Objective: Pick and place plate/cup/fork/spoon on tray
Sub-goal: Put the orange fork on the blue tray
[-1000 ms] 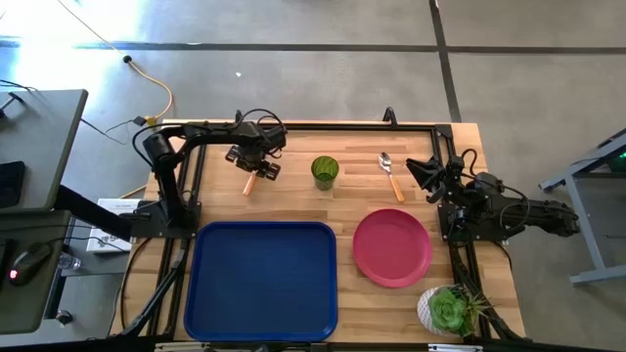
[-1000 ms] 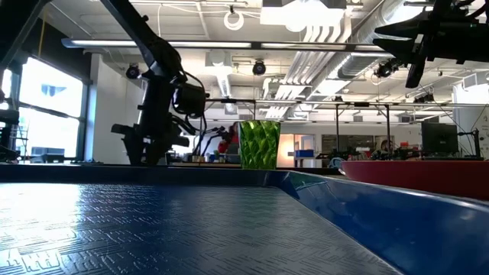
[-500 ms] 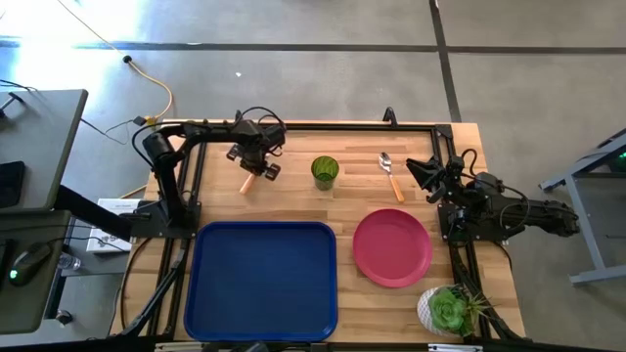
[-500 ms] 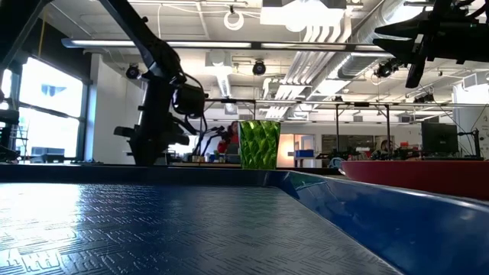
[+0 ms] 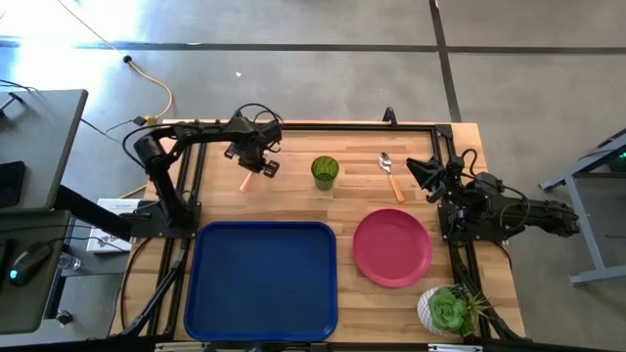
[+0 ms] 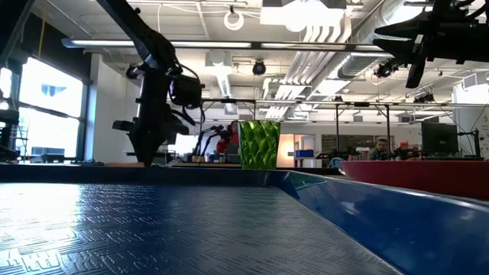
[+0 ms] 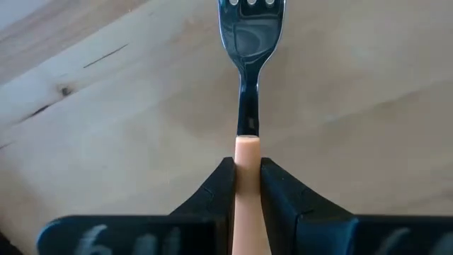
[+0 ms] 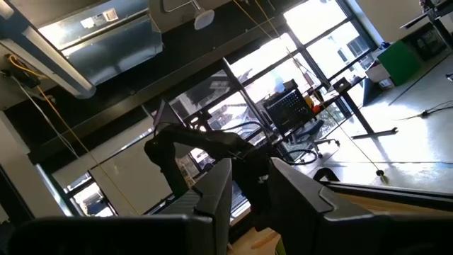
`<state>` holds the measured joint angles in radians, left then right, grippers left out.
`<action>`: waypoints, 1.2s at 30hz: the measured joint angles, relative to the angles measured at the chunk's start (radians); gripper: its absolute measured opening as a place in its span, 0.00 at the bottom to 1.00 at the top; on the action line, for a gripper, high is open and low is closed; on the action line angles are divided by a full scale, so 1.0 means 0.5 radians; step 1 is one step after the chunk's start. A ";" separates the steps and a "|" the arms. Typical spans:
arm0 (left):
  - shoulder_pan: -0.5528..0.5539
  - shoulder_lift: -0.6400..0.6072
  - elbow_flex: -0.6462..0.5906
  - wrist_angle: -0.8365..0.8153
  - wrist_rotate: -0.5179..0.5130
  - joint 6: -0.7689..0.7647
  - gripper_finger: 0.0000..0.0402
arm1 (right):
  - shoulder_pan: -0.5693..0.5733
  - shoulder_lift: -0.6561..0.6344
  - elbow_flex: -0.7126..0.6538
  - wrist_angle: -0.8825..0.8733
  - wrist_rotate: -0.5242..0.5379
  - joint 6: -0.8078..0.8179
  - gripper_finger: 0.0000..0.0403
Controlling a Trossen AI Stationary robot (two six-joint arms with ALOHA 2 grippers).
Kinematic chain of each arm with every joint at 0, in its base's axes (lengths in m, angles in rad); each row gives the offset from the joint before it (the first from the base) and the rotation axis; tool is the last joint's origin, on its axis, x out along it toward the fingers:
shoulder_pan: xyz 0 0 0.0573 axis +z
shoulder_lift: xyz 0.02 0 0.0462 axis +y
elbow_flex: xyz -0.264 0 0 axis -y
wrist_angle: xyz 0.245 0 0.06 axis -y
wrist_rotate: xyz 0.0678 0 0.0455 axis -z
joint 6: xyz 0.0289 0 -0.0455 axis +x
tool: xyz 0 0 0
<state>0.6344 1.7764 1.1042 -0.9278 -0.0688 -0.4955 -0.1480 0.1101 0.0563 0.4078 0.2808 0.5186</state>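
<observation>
Apart from blurred white markings on the left gripper's fingers, no text, label, brand, number or sign can be read in any of the views; nothing legible stands on the tabletop, on the dishes or in the room behind

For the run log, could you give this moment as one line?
left gripper: shut on fork handle | right gripper: idle, table edge | tray: no items
</observation>
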 joint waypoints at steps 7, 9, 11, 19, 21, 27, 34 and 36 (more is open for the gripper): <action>-0.075 -0.258 0.002 -0.003 0.018 -0.083 0.09 | 0.000 0.000 0.000 -0.015 0.000 0.008 0.22; -0.106 -0.357 0.002 -0.002 0.020 -0.125 0.09 | 0.000 0.000 0.000 -0.017 0.000 0.011 0.22; -0.137 -0.462 0.002 -0.001 0.019 -0.179 0.09 | 0.000 -0.001 0.000 -0.017 0.000 0.010 0.22; -0.280 -0.858 0.004 -0.030 -0.028 -0.400 0.09 | 0.000 -0.001 0.000 -0.031 0.000 0.090 0.22; -0.333 -0.942 0.004 -0.059 -0.028 -0.462 0.09 | 0.000 -0.001 0.000 -0.031 0.000 0.107 0.22; -0.533 -1.143 0.005 -0.267 -0.046 -0.708 0.09 | 0.000 -0.001 0.000 -0.031 0.000 0.107 0.22; -0.827 -1.297 0.006 -0.544 -0.123 -1.171 0.09 | 0.000 -0.001 0.000 -0.031 0.001 0.108 0.22; -0.915 -1.318 0.006 -0.652 -0.152 -1.330 0.09 | 0.000 -0.001 0.000 -0.031 0.002 0.108 0.22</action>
<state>0.1771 1.1175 1.1072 -1.2539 -0.1448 -1.1605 -0.1481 0.1097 0.0563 0.3926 0.2817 0.5724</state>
